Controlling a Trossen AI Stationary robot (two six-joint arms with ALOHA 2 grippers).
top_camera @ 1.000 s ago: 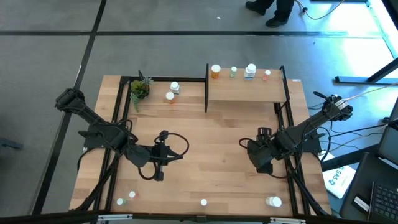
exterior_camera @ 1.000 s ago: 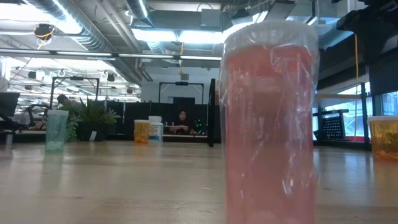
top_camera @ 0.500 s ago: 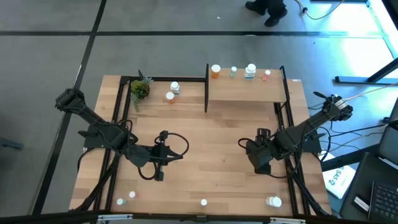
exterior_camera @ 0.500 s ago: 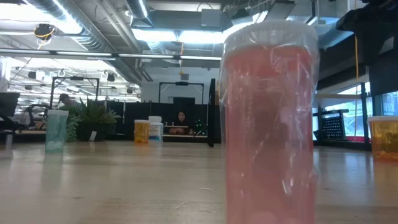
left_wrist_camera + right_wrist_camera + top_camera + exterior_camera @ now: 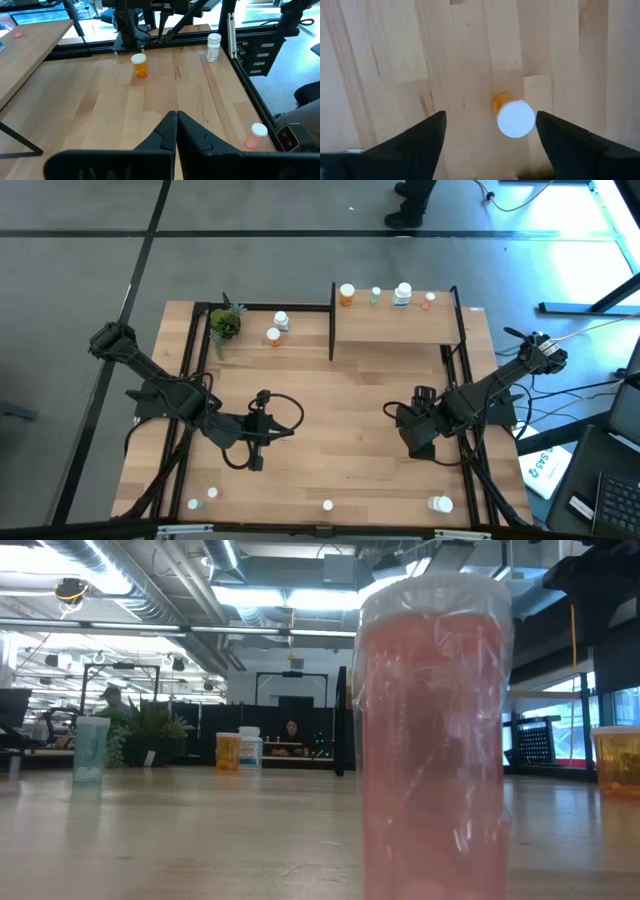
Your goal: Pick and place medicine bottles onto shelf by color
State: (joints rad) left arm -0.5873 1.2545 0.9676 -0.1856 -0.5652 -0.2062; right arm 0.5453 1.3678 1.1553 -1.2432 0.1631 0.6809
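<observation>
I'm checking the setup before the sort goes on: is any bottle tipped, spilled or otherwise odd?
Nothing stands out. The bottles on the shelf and the table appear upright, and the orange bottle below the open right gripper stands upright with its cap on.

Likely open-plan lab: exposed ceiling ducts [image 5: 150, 580], seated person [image 5: 292, 730].

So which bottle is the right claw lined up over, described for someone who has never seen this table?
Start at the raised shelf at the table's far edge and come toward the near right corner. There an orange bottle with a white cap stands alone on bare wood, right beneath the open right claw. The pinkish-red bottle stands apart, mid near edge.
</observation>
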